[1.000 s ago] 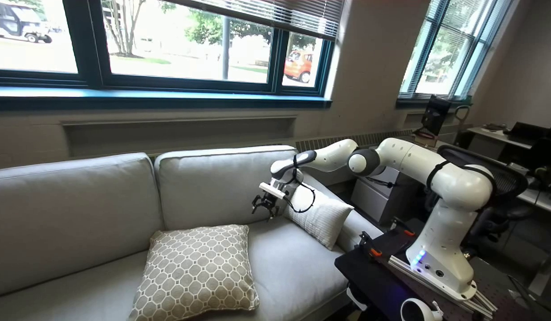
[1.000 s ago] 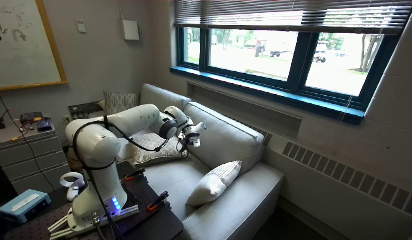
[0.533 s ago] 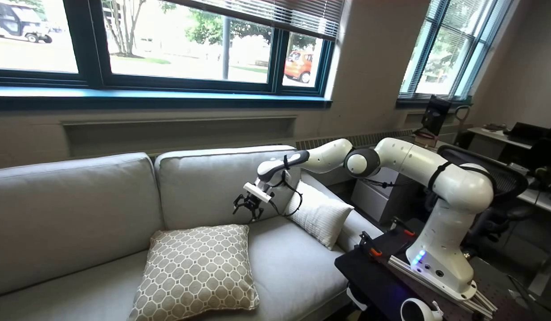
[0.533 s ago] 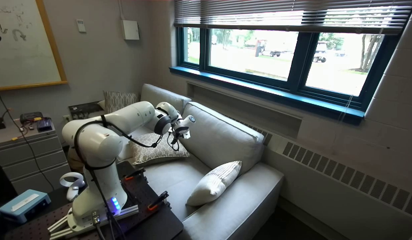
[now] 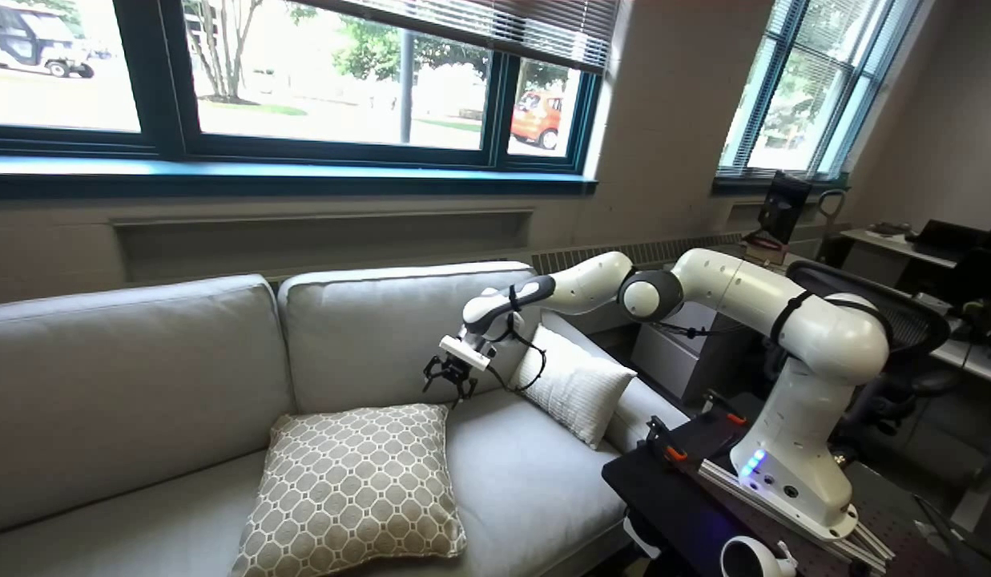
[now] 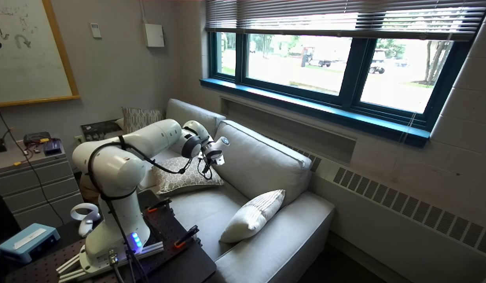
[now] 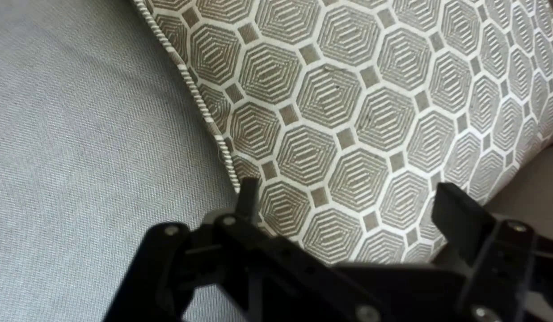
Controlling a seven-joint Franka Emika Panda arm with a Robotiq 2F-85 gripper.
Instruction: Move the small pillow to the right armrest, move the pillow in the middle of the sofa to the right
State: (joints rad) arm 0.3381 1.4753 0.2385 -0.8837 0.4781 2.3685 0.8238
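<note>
A grey slatted blind (image 6: 345, 17) hangs across the top of a wide, daylight-bright, dark-teal-framed glass window (image 6: 298, 65), while a brown-edged whiteboard (image 6: 34, 63) is mounted on a plain grey painted wall (image 6: 121, 70) above a grey, flat-fronted drawer cabinet (image 6: 36, 186).

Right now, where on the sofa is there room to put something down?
There's a bare patch of sofa seat between the big patterned pillow and the small white pillow. The top of the armrest looks free too, beside the white pillow. It's crowded by the patterned pillow's back corner, where the open tool hangs.
</note>
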